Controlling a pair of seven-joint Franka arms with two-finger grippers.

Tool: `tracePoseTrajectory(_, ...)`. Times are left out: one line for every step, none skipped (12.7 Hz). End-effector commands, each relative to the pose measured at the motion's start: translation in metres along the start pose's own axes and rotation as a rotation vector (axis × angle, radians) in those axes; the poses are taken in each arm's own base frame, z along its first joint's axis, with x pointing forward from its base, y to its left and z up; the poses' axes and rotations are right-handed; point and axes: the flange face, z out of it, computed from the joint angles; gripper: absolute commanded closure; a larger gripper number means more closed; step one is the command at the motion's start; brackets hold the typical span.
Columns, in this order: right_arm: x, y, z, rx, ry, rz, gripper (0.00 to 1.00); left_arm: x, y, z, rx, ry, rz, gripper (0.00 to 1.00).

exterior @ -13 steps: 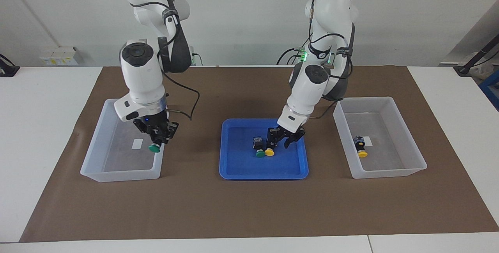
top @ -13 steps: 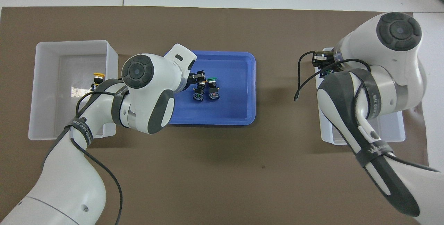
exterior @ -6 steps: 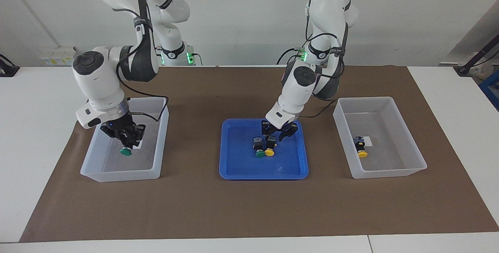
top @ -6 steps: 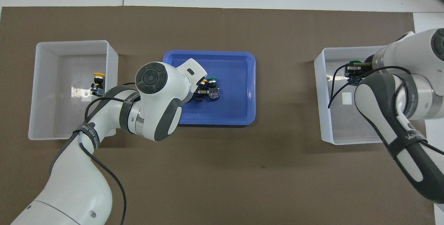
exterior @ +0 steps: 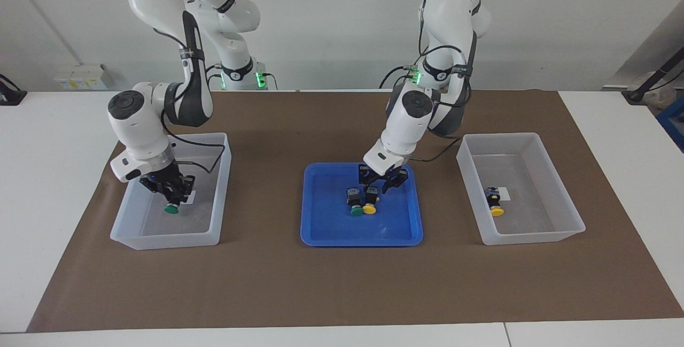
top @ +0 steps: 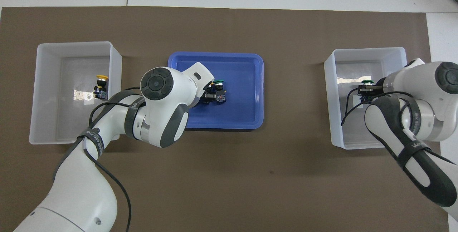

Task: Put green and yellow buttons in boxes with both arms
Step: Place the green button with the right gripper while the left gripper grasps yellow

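Right gripper clamped on green button, low in box. Left gripper, jaws apart over yellow button in tray. Risk: adjacent green button knocked as the jaws close.

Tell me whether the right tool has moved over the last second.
Yes. The right tool, shut on a green button, has crossed from the rim of its box nearest the blue tray into the middle, lower.
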Motion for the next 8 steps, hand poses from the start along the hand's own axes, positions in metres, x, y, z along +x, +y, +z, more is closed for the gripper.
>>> tracePoseTrajectory(-0.002,0.008,0.008,0.011,0.015,0.0,1.0,-0.001,-0.004,0.007,0.002,0.049,0.014,0.45)
tracePoseTrajectory(0.0,0.011,0.011,0.009,0.027,0.004,0.99,0.001,-0.004,0.012,0.0,0.06,0.011,0.45)
tracePoseTrajectory(0.003,0.012,0.014,0.007,0.038,0.004,0.97,0.0,-0.004,0.014,0.001,0.057,0.013,0.45)
tracePoseTrajectory(0.008,0.014,0.011,0.006,0.067,0.009,0.93,-0.001,-0.005,0.015,0.002,0.056,0.012,0.46)
tracePoseTrajectory(0.014,0.014,0.012,0.005,0.088,0.015,0.87,0.0,-0.005,0.015,0.002,0.057,0.012,0.49)
tracePoseTrajectory(0.014,0.014,0.016,0.005,0.09,0.016,0.87,0.001,-0.005,0.014,0.001,0.059,0.012,0.5)
tracePoseTrajectory(0.014,0.021,0.019,0.003,0.094,0.026,0.86,0.0,-0.007,0.017,0.003,0.055,0.01,0.53)
tracePoseTrajectory(0.014,0.022,0.019,0.003,0.094,0.028,0.78,0.001,-0.008,0.017,0.003,0.055,0.008,0.58)
